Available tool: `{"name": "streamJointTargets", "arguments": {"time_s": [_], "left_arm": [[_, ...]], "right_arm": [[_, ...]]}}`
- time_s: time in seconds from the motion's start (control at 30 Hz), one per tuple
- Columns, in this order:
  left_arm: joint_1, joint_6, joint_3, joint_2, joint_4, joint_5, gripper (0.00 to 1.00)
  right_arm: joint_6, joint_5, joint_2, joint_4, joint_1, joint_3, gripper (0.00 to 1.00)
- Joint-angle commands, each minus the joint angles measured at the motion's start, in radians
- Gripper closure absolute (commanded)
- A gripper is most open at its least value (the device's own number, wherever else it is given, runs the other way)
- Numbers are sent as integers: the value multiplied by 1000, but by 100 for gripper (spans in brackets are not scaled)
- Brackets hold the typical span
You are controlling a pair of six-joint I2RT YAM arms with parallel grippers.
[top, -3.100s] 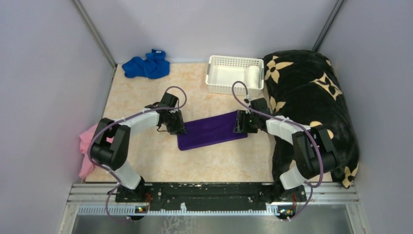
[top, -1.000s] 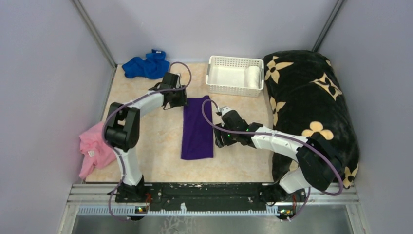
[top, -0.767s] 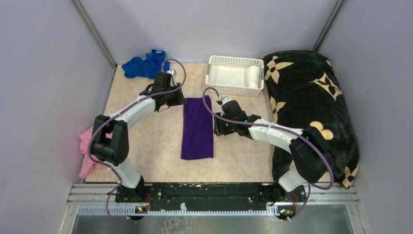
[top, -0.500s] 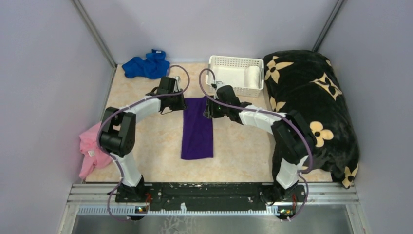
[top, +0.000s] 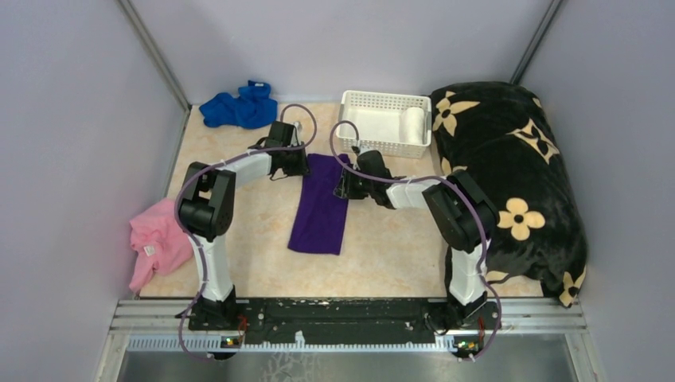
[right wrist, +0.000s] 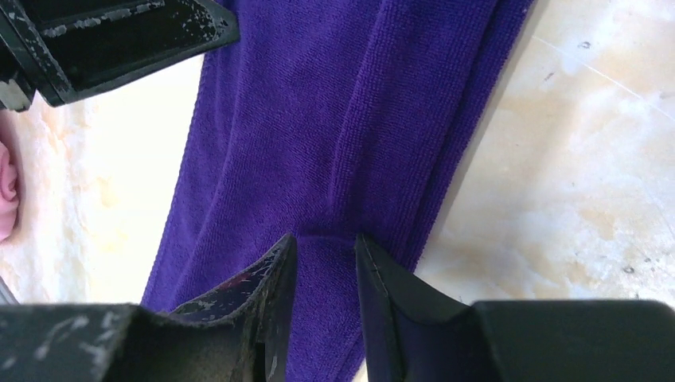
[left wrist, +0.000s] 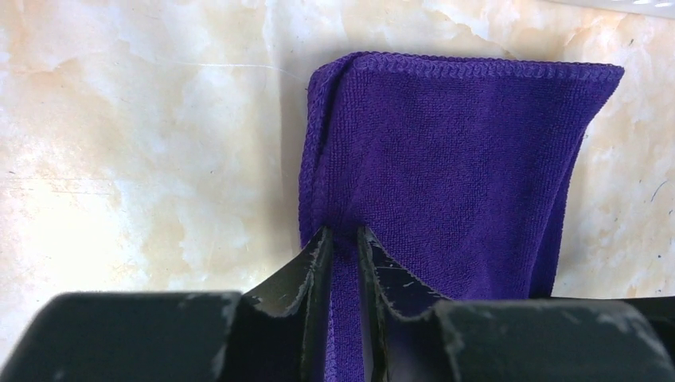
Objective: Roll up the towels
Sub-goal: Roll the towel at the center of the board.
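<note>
left arm: reaches far out, elbow bent, left gripper (left wrist: 344, 239) low at purple towel (top: 320, 205) far-left corner
left jaws: nearly closed, pinching a ridge of purple cloth
right arm: stretched in, right gripper (right wrist: 322, 247) at the far-right edge
right jaws: narrow, clamped on a cloth fold
purple towel: mid table (top: 382, 255), long strip, far end bunched, slightly slanted
blue towel (top: 239, 107): crumpled, far-left corner
white towel (top: 413, 123): rolled, in basket (top: 374, 102)
</note>
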Motion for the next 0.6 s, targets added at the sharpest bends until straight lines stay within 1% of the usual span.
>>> {"name": "streamJointTargets", "arguments": {"time_s": [0.0, 0.13, 0.23, 0.3, 0.37, 0.47, 0.57], "left_arm": [[17, 22, 2, 37, -61, -112, 74], [16, 19, 5, 22, -77, -139, 72], [15, 15, 14, 4, -90, -139, 62], [9, 14, 12, -20, -80, -83, 57], [0, 5, 1, -61, -67, -40, 55], [-9, -24, -35, -150, -46, 16, 52], [-9, -71, -99, -259, -56, 39, 51]], "right_arm": [[4, 42, -48, 9, -8, -73, 65], [-3, 35, -87, 0, -8, -82, 65], [-33, 23, -133, -22, -8, -71, 64], [-82, -46, -157, -58, -8, -46, 61], [-139, -86, -188, -114, -2, -19, 58], [-253, -83, -259, -194, 27, -13, 55], [-383, -85, -329, -273, 76, -17, 52]]}}
